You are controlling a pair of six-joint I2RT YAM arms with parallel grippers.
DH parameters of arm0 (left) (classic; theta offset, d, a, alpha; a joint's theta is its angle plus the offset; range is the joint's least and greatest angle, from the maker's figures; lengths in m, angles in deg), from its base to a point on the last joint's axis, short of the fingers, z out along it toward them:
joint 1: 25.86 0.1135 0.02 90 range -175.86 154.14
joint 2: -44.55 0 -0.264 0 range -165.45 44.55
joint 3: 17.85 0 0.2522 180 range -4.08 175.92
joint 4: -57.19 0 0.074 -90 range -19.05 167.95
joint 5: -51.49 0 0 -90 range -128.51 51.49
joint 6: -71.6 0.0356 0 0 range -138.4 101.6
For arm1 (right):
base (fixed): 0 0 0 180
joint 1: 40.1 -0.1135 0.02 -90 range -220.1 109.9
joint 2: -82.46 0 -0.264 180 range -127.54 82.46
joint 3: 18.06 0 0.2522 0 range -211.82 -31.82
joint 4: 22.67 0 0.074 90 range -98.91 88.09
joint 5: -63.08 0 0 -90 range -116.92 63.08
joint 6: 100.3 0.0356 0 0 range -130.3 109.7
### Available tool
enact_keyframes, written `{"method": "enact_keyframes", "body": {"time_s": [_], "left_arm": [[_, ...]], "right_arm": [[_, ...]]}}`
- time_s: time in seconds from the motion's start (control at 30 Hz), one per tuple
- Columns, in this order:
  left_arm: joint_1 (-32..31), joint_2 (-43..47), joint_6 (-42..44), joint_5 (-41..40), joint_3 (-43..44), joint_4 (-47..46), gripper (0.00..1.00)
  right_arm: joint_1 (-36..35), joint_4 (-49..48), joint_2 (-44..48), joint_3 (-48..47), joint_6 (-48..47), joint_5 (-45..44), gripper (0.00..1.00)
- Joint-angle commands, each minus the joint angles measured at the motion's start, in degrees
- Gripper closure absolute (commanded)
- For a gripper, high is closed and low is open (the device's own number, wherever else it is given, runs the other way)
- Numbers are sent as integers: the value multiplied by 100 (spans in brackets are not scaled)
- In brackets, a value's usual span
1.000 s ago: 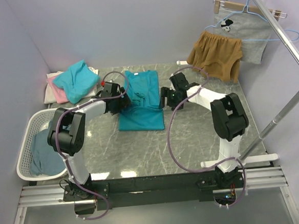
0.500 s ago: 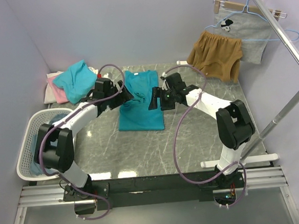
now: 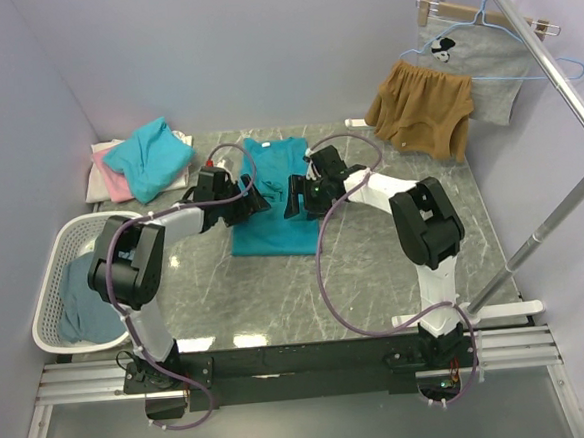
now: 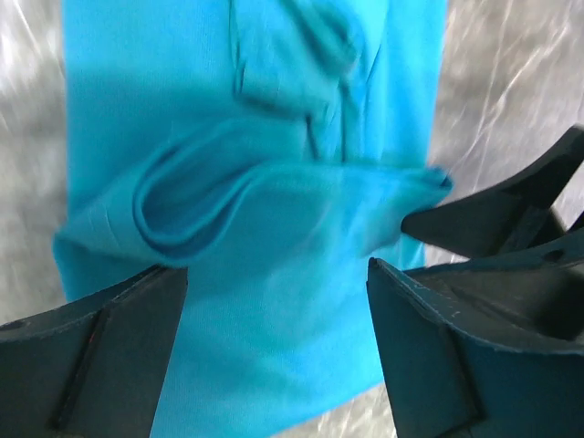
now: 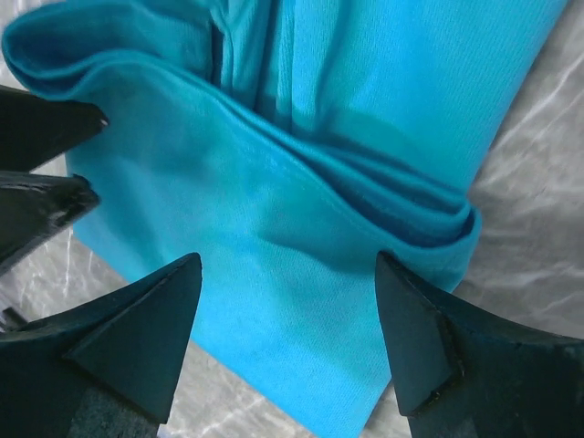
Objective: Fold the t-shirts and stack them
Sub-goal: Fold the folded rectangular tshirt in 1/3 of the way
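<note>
- Teal t-shirt lay flat mid-table, collar toward the back wall, lower part doubled over into a loose fold across its width.
- Left pincer sat at the shirt's left edge and right pincer at its right edge, facing each other over the fold.
- Left wrist view: left pincer jaws wide, fold of the teal t-shirt in the gap, nothing clamped. The right pincer was visible just beyond the fold's end.
- Right wrist view: right pincer jaws also wide, layered hem of the teal t-shirt between them. The left pincer tips showed at the far edge. Could not tell whether the tips touched cloth.
- Back-left corner: a teal tee was heaped on a pink tee and a white tee.
- Laundry basket stood on the table at its left edge with a slate-blue tee inside.
- Back right: tan shorts and a grey garment hung from a rail, the grey one on a wooden clip hanger. Its black-and-white print was too small to make out.
- Purple cables looped off both arms over the table, clear of the shirt.
</note>
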Motion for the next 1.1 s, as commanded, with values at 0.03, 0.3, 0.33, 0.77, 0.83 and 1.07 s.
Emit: {"method": "enact_keyframes", "body": {"time_s": [0.03,0.3,0.33,0.77,0.83,1.07], "left_arm": [[136,-21,123,-384,266,-697,15],[224,-372,-9,-524,142,-1058,16],[224,-529,-9,-524,194,-1032,16],[250,171,79,-1042,19,-1120,14],[250,591,149,-1157,72,-944,13],[250,1358,307,-1764,81,190,12]], "right_arm": [[112,-40,-109,-152,-223,-269,17],[218,-234,-232,24,-188,-154,17],[218,-242,-232,16,-188,-163,17],[332,-620,601,358,-267,-320,16],[358,-699,813,499,-311,-391,16],[429,-182,1367,560,-434,-699,15]]}}
